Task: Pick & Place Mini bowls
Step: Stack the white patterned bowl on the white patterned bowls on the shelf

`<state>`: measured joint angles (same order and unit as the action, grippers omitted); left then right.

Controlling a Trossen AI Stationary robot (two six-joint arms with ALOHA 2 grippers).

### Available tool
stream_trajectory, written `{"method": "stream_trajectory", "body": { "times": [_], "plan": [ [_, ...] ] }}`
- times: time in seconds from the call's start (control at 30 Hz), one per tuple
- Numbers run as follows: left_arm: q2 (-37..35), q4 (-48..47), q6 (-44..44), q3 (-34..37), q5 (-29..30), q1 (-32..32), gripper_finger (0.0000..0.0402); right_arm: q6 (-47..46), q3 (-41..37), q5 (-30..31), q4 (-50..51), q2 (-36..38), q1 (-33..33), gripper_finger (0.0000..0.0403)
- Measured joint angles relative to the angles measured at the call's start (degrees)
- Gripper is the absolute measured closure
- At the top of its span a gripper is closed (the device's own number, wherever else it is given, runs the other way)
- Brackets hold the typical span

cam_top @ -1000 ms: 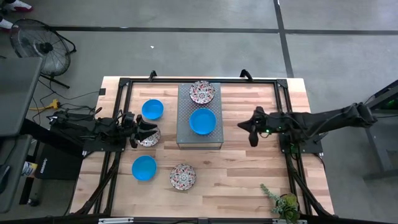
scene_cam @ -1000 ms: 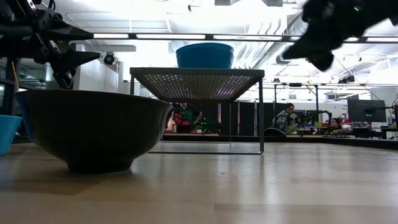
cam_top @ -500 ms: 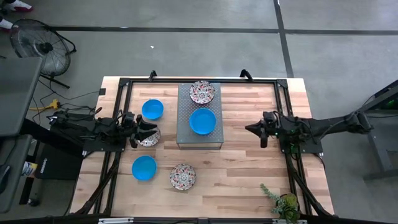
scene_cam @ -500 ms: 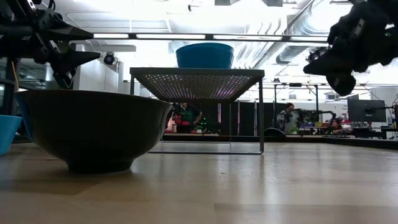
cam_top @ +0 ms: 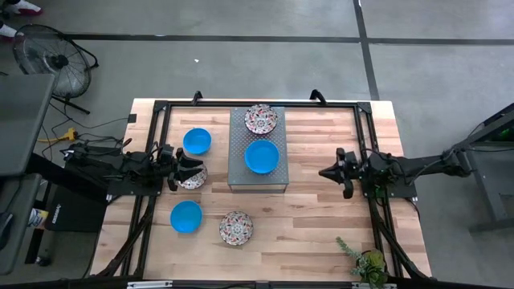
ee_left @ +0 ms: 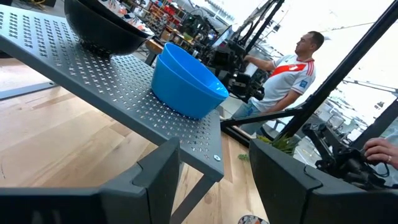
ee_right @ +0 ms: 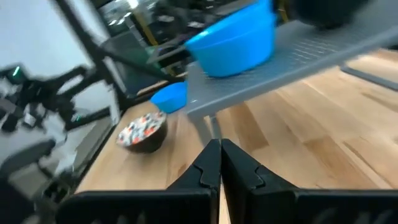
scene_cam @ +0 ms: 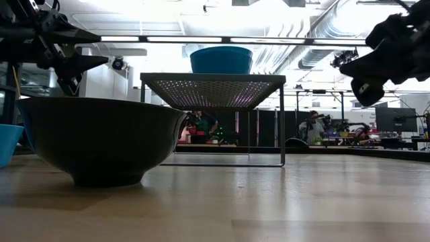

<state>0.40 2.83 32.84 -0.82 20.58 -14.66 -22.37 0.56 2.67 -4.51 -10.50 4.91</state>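
Observation:
A grey perforated stand (cam_top: 257,181) stands mid-table. It carries a blue mini bowl (cam_top: 262,156) and, farther back, a patterned mini bowl (cam_top: 261,119). On the wood sit two more blue bowls (cam_top: 197,141) (cam_top: 186,217) and a patterned bowl (cam_top: 236,228). Another patterned bowl (cam_top: 193,180) lies on the wood, partly hidden below my left gripper (cam_top: 183,169). That gripper hovers level and open with nothing between its fingers (ee_left: 158,180). My right gripper (cam_top: 324,172) is shut and empty, held level above the table to the right of the stand.
A potted plant (cam_top: 365,265) stands at the near right corner. Black frame rails (cam_top: 161,108) run round the table's edges. People (ee_left: 289,65) are in the room beyond. Bare wood lies between the stand and my right gripper.
My right gripper has drawn back toward the table's right edge and sunk lower, tipping from a downward slant to level; it stays shut. The bowls have kept their places.

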Motion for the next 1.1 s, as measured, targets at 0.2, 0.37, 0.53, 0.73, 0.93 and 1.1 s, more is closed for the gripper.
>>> {"method": "stream_trajectory", "body": {
  "times": [0.2, 0.37, 0.53, 0.73, 0.93, 1.1],
  "plan": [
    [0.0, 0.0, -0.01, 0.0, 0.0, 0.0, 0.0211, 3.55, 0.0, -0.63, 2.85, 2.0, 0.0, 0.0403],
    [0.0, 0.0, 0.0, 0.0, 0.0, 0.0, 0.0211, 4.42, 0.0, -1.27, 3.09, 1.97, 0.02, 0.0402],
    [-0.01, 0.0, 0.0, 0.0, 0.0, 0.01, 0.0211, 4.44, 0.0, -1.54, 3.3, 1.85, 0.02, 0.0402],
    [0.0, 0.0, 0.0, 0.0, -0.01, 0.02, 0.0211, 4.43, 0.0, -1.54, 3.38, 1.41, 0.02, 0.0402],
    [0.0, 0.0, 0.0, 0.0, 0.0, 0.02, 0.0211, 4.43, 0.0, -1.5, 3.31, 1.09, 0.02, 0.0402],
    [0.0, 0.0, 0.0, 0.0, 0.0, 0.01, 0.0211, 4.43, 0.0, -1.48, 3.25, 1.11, 0.02, 0.0402]
  ]
}}
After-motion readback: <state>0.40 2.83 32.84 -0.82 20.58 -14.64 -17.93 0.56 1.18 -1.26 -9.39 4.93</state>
